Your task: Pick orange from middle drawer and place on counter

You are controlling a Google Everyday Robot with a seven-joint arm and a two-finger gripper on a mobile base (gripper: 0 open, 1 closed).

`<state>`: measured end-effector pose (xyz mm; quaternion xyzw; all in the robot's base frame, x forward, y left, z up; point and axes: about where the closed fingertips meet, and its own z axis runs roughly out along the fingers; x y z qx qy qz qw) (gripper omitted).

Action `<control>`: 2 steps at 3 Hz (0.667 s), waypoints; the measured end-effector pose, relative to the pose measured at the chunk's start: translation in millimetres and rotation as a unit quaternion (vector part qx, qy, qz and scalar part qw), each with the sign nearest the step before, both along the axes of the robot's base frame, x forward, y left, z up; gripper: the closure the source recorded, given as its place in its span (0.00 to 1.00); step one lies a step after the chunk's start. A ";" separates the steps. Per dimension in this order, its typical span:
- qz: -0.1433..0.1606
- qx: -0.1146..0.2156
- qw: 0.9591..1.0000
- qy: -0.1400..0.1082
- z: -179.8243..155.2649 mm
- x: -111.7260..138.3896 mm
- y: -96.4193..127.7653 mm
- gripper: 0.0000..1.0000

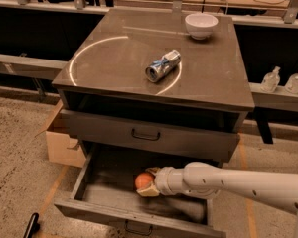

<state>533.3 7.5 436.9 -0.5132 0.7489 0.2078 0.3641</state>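
The orange (143, 180) sits inside the open middle drawer (92, 202), near its middle. My gripper (150, 182) reaches in from the right on a white arm (228, 182), and its cream fingers (149, 191) lie around the orange, one above and one below it. The orange looks slightly raised off the drawer floor. The counter (119, 58) is the glossy grey-brown top above, with a curved light reflection.
A lying silver-blue can (162, 66) and a white bowl (201, 25) are on the counter. A closed drawer front with a black handle (145, 135) is above the open drawer. A cardboard box (59, 143) stands at the left. Two bottles (283, 79) stand at the right.
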 end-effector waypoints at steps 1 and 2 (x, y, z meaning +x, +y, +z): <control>-0.022 0.004 1.000 -0.007 31.8 -22.6 -17.5 1.00; -0.030 0.014 0.999 -0.018 74.6 -43.2 -34.9 1.00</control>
